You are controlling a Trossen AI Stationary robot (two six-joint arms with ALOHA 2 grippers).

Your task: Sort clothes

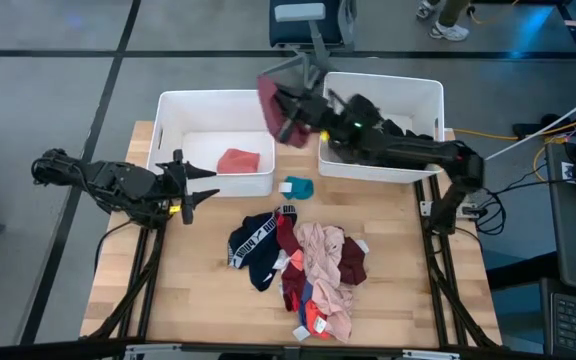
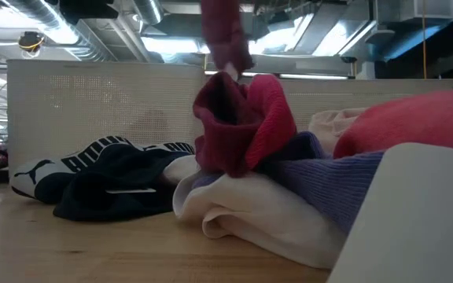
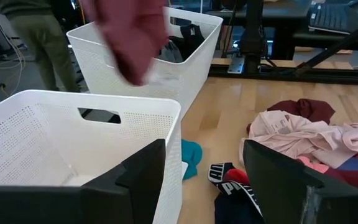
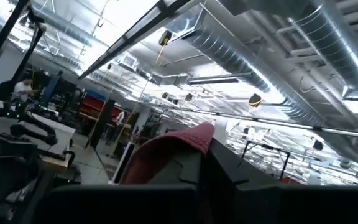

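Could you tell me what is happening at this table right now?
The robot is sorting clothes. Its right gripper holds a maroon garment in the air between the two white bins. The left bin holds a red garment; the right bin holds dark items. The left gripper waits open beside the left bin. A pile of clothes and a teal piece lie on the table.

Overhead, table-level, two wrist views
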